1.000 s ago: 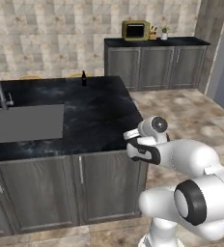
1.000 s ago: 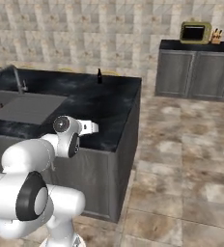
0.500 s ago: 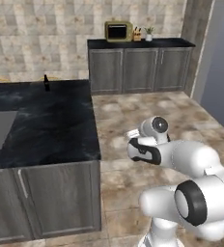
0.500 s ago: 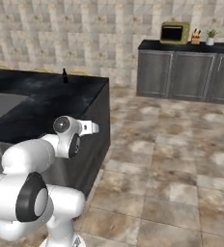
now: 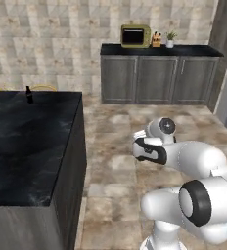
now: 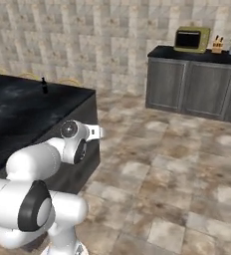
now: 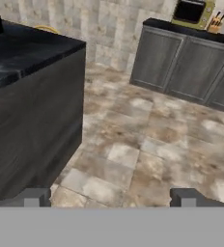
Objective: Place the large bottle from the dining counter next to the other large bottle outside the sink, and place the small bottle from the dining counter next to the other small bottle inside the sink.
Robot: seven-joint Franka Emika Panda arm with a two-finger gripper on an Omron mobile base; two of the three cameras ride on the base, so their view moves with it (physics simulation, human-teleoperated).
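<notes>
**Visitor:** The small bottle (image 5: 29, 94), where is it from the robot's hand?

**Onlooker:** Well away from it. The gripper (image 7: 110, 197) hangs over the tiled floor (image 7: 147, 144) past the end of the dining counter (image 5: 32, 141), with its two finger tips (image 7: 35, 197) spread wide and nothing between them. The bottle stands upright ahead of the hand and off to its left, near the counter's far edge. It is short, slim and nearly black.

**Visitor:** What lies closest to the hand?

**Onlooker:** Brown and beige floor tiles below and ahead of it. Just to its left rises the counter's dark grey end wall, under a black marbled top.

**Visitor:** And beyond that?

**Onlooker:** Behind the bottle, the curved gold backs of two stools (image 6: 67, 80) peek over the far edge of the counter. Ahead of the hand and to its right, a run of grey cabinets (image 5: 157, 78) with a black top stands against the tiled wall. On them sit a yellow microwave (image 5: 136, 36), a knife block (image 5: 156, 39) and a small potted plant (image 5: 170, 38).
</notes>
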